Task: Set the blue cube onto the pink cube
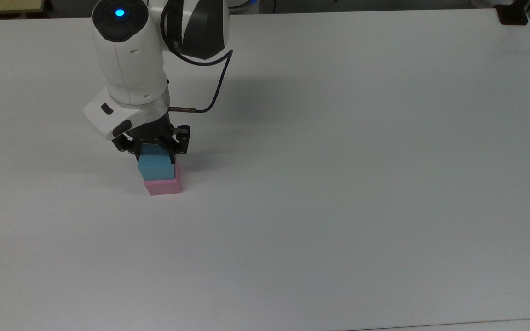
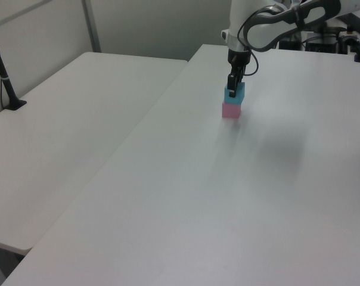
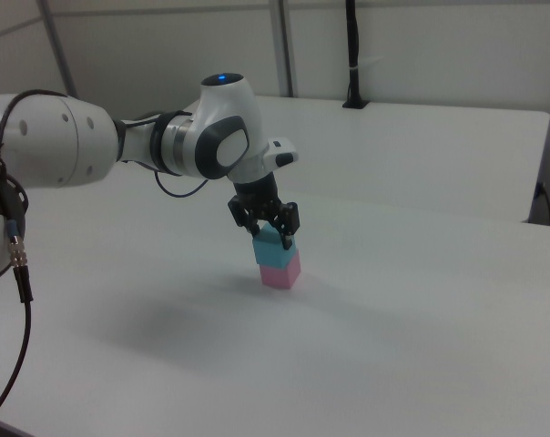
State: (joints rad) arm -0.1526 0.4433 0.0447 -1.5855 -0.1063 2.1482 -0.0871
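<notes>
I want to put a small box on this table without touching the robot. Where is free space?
Most of the white table is bare: everything to the top view's right of the stacked blue cube and pink cube, and the whole near edge. It is crowded only around the gripper and arm above the stack.

**Count of things in the scene**

There were two cubes: one blue cube and one pink cube. One robot arm carried one tool. Two white tabletops stood side by side in the left view: one, another.
</notes>
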